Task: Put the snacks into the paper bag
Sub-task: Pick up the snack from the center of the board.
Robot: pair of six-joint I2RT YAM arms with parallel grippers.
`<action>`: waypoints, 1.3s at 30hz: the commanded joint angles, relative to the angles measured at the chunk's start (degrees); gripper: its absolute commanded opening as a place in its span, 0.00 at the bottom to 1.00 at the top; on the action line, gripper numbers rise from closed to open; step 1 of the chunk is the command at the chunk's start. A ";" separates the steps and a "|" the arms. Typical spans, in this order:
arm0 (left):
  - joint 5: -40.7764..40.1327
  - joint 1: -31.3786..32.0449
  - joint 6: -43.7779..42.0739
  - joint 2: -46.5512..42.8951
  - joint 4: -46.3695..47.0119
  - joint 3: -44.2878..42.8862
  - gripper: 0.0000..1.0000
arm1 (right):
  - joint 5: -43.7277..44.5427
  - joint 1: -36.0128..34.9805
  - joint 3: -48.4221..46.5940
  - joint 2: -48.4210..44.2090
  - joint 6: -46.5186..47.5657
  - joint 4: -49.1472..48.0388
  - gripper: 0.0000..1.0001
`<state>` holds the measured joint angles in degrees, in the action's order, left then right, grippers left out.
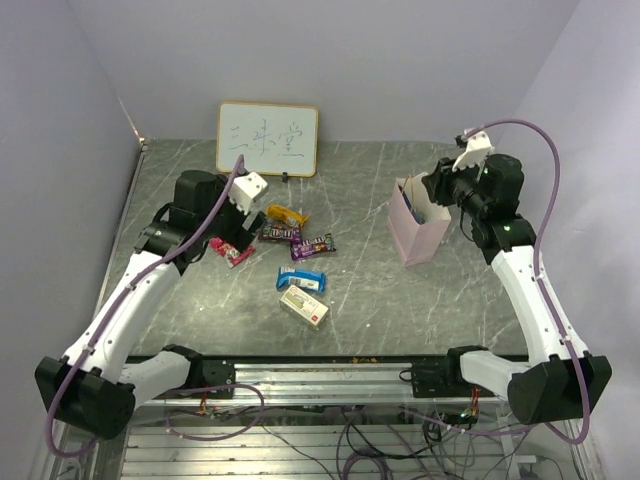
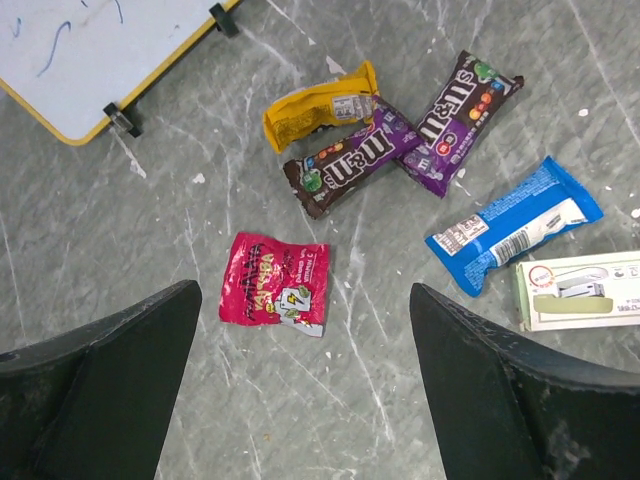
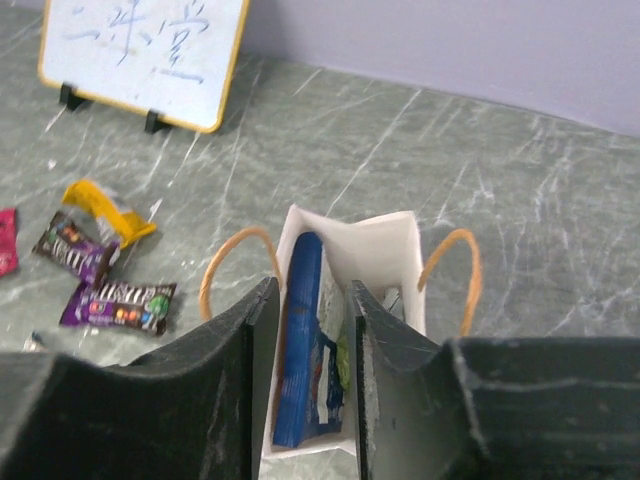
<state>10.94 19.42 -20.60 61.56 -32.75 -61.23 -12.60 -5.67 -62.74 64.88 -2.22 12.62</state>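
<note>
One risk is that the left gripper [image 2: 305, 290], spread wide with the pink packet [image 2: 275, 290] flat on the table well below its fingertips, skids the slick wrapper aside, while the right gripper [image 3: 312, 288], narrowly parted just above the paper bag [image 3: 385, 235], topples it.

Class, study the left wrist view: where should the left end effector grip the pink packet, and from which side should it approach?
Pinch the pink packet across its middle, coming straight down from above. It lies flat, with bare table all round it, so a finger fits on either side. The open left end effector is roughly lined up over it.
</note>
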 commanded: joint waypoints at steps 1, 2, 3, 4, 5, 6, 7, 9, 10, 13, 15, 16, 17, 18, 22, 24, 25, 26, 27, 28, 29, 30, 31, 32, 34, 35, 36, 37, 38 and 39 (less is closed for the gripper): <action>-2.65 -0.44 -0.96 2.81 1.53 -1.13 0.96 | -8.48 0.30 -0.70 -0.21 6.50 5.23 0.34; -3.63 -0.44 -0.87 4.01 1.85 -1.23 0.96 | -9.50 0.29 -0.26 -0.76 7.08 5.26 0.35; -4.54 -0.49 -0.72 5.08 2.07 -1.32 0.96 | -10.48 0.31 0.13 -1.31 7.63 5.26 0.37; -5.50 -0.70 -0.43 6.22 2.34 -1.42 0.96 | -11.22 0.27 0.42 -1.86 8.17 5.43 0.38; -6.03 -1.03 -0.15 7.39 2.53 -1.57 0.95 | -11.90 0.24 0.55 -2.28 8.66 5.74 0.39; -6.29 -1.58 0.33 8.38 2.74 -1.73 0.95 | -12.43 0.30 0.61 -2.64 9.11 6.01 0.40; -6.28 -2.24 0.75 9.46 2.85 -1.84 0.95 | -12.88 0.30 0.61 -3.04 9.36 6.35 0.41; -5.75 -3.86 1.33 11.92 2.80 -2.27 0.94 | -13.52 0.26 0.57 -3.67 9.76 7.01 0.41; -5.07 -4.87 1.44 12.98 2.55 -2.57 0.94 | -13.83 0.29 0.52 -3.88 9.92 7.23 0.41; -2.89 -8.51 1.44 16.27 1.58 -3.45 0.92 | -14.90 0.31 -0.14 -4.05 10.21 8.55 0.42; -1.35 -10.91 1.45 18.38 1.02 -3.90 0.91 | -15.59 0.26 -0.34 -4.13 10.15 8.93 0.42; -0.81 -11.97 1.32 19.47 0.72 -4.08 0.90 | -16.02 0.30 -0.21 -4.26 10.07 8.86 0.42; -0.48 -12.71 1.06 20.61 0.41 -4.34 0.90 | -16.38 0.31 -0.08 -4.46 9.99 8.67 0.42; -0.32 -13.42 0.88 21.68 0.12 -4.55 0.90 | -16.69 0.31 0.14 -4.50 9.91 8.46 0.42; 1.47 -16.23 0.15 26.23 -0.77 -5.47 0.89 | -17.07 0.30 0.51 -4.49 9.70 8.09 0.43; 2.57 -17.54 -0.18 28.63 -1.29 -6.20 0.89 | -17.31 0.28 0.51 -4.35 9.54 8.03 0.43; 3.53 -18.16 -0.31 30.42 -1.83 -6.71 0.89 | -17.41 0.33 0.52 -4.25 9.47 7.96 0.43; 4.26 -18.49 -0.54 31.66 -2.28 -7.28 0.89 | -17.54 0.33 0.57 -4.34 9.39 7.95 0.43; 4.78 -18.54 -0.70 32.85 -2.51 -7.78 0.89 | -17.43 0.36 0.69 -4.42 9.34 7.82 0.43; 5.20 -18.54 -0.77 33.97 -2.65 -8.17 0.89 | -17.33 0.27 0.94 -4.52 9.34 7.63 0.43; 5.55 -18.54 -0.82 35.03 -2.83 -8.46 0.89 | -17.29 0.34 1.17 -4.65 9.34 7.43 0.43; 5.92 -19.74 -0.99 36.02 -3.04 -8.84 0.89 | -17.39 0.35 1.34 -4.82 9.34 7.31 0.43; 6.14 -19.91 -1.14 36.92 -3.21 -9.09 0.89 | -17.44 0.33 1.57 -4.97 9.34 7.33 0.43; 6.27 -19.90 -1.11 37.75 -3.35 -9.35 0.89 | -17.57 0.37 1.76 -5.01 9.40 7.27 0.43; 6.53 -19.89 -1.42 39.60 -3.77 -10.15 0.89 | -17.63 0.40 2.13 -5.28 9.38 7.09 0.44; 6.48 -19.92 -1.50 40.52 -4.07 -10.52 0.89 | -17.63 0.40 2.24 -5.40 9.34 7.00 0.44; 6.40 -19.89 -1.61 41.46 -4.27 -10.95 0.90 | -17.56 0.32 2.34 -5.58 9.26 6.89 0.44; 6.32 -19.88 -1.74 42.17 -4.47 -11.29 0.90 | -17.55 0.37 2.36 -5.68 9.25 6.89 0.44; 6.25 -19.92 -1.80 42.85 -4.58 -11.55 0.90 | -17.55 0.39 2.43 -5.77 9.25 6.89 0.44; 6.10 -19.88 -1.88 43.34 -4.61 -11.69 0.90 | -17.47 0.36 2.49 -5.88 9.25 6.85 0.44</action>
<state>15.18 -0.05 -21.45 103.22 -35.88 -70.52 -29.39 -5.67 -60.75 60.45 7.11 20.84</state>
